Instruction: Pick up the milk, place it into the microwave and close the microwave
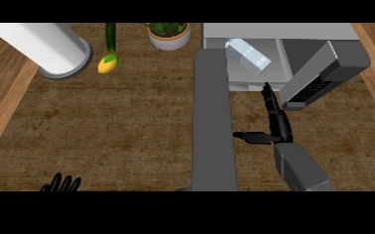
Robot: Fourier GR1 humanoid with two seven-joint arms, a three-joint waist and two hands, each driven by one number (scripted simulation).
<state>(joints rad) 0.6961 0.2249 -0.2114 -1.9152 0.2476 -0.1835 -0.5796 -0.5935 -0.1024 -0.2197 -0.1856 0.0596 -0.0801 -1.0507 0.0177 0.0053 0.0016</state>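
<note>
The milk (247, 55), a pale blue-white carton, lies tilted inside the microwave (293, 31) at the back right of the counter. The microwave's door (214, 119) stands open and shows as a long grey panel running toward me. My right hand (278, 126) is open just in front of the cavity. Its straight fingers (268, 93) point at the opening and its thumb (250, 137) sticks out left toward the door. It holds nothing and is apart from the milk. My left hand (62, 184) rests open at the lower left edge, fingers up.
The microwave's dark control panel (313, 88) faces right of my right hand. A white cylinder (47, 47) stands at the back left, with a yellow fruit (108, 63) and a green stalk (110, 35) beside it. A potted plant (169, 33) sits left of the microwave.
</note>
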